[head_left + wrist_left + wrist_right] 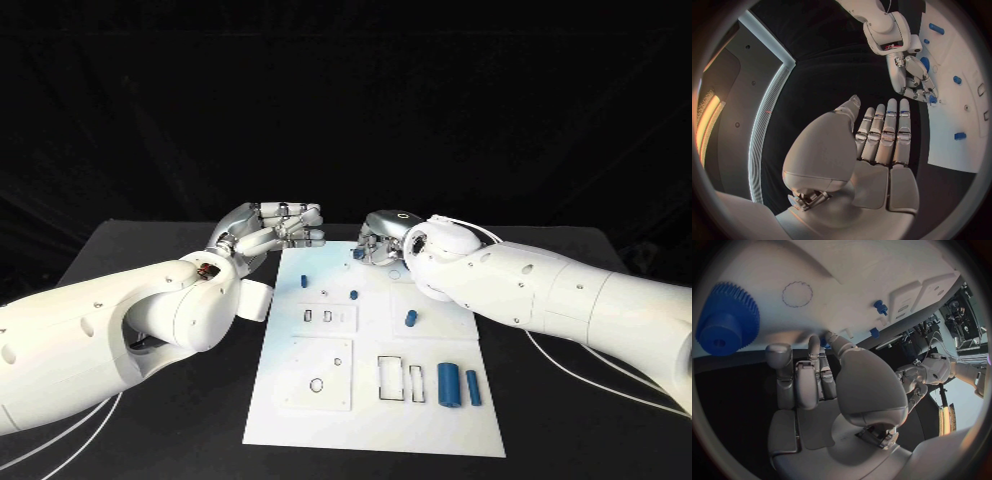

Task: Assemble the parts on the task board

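Left robot hand (879, 145) flat, fingers straight; right robot hand (817, 385) curled.

The board (378, 420) lies mid-table (130, 250). Two cylinders (459, 384) lie side by side on its near right; a gear (359, 253) sits at its far edge, by the right hand.

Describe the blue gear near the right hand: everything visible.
The blue toothed plastic gear has a ring of fine teeth and a smooth round hub with a small hole in its face. It stands on the white task board, beyond the silver right hand's fingertips; whether they touch it cannot be told.
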Tool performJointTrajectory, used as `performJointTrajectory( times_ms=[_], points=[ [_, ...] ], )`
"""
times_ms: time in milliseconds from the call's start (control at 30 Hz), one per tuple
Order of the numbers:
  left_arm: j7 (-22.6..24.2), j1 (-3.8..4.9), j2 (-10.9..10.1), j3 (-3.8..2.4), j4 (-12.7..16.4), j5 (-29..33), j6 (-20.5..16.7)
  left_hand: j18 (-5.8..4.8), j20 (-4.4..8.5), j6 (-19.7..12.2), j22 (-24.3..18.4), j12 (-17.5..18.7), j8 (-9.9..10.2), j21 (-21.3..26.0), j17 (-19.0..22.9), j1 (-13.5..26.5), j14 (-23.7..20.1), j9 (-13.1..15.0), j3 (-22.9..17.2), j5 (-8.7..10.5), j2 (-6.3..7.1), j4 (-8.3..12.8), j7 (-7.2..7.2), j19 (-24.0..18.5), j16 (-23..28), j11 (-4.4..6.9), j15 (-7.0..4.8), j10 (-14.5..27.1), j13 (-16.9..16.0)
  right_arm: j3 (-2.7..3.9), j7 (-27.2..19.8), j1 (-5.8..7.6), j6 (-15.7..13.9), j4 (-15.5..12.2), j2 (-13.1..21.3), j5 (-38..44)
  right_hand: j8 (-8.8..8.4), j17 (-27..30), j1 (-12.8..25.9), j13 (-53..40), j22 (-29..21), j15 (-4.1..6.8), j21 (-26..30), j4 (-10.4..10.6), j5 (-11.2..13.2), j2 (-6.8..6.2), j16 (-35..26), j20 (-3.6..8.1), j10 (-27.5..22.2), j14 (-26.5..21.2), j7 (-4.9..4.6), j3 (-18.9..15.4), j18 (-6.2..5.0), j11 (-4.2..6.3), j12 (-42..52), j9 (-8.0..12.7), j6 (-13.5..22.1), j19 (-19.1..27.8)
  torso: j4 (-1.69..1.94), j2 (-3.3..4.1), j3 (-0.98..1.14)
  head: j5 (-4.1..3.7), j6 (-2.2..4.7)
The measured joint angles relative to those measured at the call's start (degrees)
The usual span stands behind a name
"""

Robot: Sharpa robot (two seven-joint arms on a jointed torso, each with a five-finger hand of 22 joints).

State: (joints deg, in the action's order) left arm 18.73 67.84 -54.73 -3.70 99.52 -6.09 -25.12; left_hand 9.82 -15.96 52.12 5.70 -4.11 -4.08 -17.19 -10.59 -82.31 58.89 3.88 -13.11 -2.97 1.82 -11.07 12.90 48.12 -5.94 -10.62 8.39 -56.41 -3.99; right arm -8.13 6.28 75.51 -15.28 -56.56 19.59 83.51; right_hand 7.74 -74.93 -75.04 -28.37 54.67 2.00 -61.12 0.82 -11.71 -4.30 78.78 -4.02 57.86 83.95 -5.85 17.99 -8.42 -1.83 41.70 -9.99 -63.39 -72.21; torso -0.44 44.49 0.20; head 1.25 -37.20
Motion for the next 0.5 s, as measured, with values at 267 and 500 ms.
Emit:
performJointTrajectory(
  times_ms=[267, 500],
  points=[
    [-0.1, 0.01, 0.0, 0.0, 0.0, 0.0, 0.1, -0.01, 0.0, 0.0, 0.0, 0.0, 0.0, 0.0, 0.0, 0.0, 0.0, 0.0, 0.0, 0.0, 0.0, 0.0, 0.0, 0.0, 0.0, 0.0, 0.0, 0.0, 0.0, -0.13, -0.6, -0.26, -1.5, -0.9, 0.7, 0.1, 0.38, 0.0, 0.3, -0.2, 0.7, 0.07, -0.4, 0.4, 0.1, 0.62, 0.1, 0.26, 0.1, 0.1, 0.25, 0.4, 0.0, 0.1, 0.1, -0.5, -0.4, -0.3, -0.07, -0.03, 0.03, 0.19, -0.04],
    [-0.2, 0.01, -0.1, 0.0, -0.1, 0.0, 0.1, 0.0, 0.0, 0.0, 0.0, 0.0, 0.0, 0.0, 0.0, 0.0, 0.0, 0.0, 0.0, 0.0, 0.0, 0.0, 0.0, 0.0, 0.0, 0.0, 0.0, 0.0, 0.0, -0.15, -0.7, -0.3, -2.9, -1.6, 1.4, 0.1, 0.52, 0.0, 0.6, -0.3, 1.0, 0.07, -0.7, 0.4, 0.2, 0.9, 0.2, 0.13, 0.3, 0.1, 0.26, 0.4, 0.0, 0.29, 0.3, -0.5, -0.4, -0.6, -0.07, -0.04, 0.05, 0.2, -0.04]
  ],
)
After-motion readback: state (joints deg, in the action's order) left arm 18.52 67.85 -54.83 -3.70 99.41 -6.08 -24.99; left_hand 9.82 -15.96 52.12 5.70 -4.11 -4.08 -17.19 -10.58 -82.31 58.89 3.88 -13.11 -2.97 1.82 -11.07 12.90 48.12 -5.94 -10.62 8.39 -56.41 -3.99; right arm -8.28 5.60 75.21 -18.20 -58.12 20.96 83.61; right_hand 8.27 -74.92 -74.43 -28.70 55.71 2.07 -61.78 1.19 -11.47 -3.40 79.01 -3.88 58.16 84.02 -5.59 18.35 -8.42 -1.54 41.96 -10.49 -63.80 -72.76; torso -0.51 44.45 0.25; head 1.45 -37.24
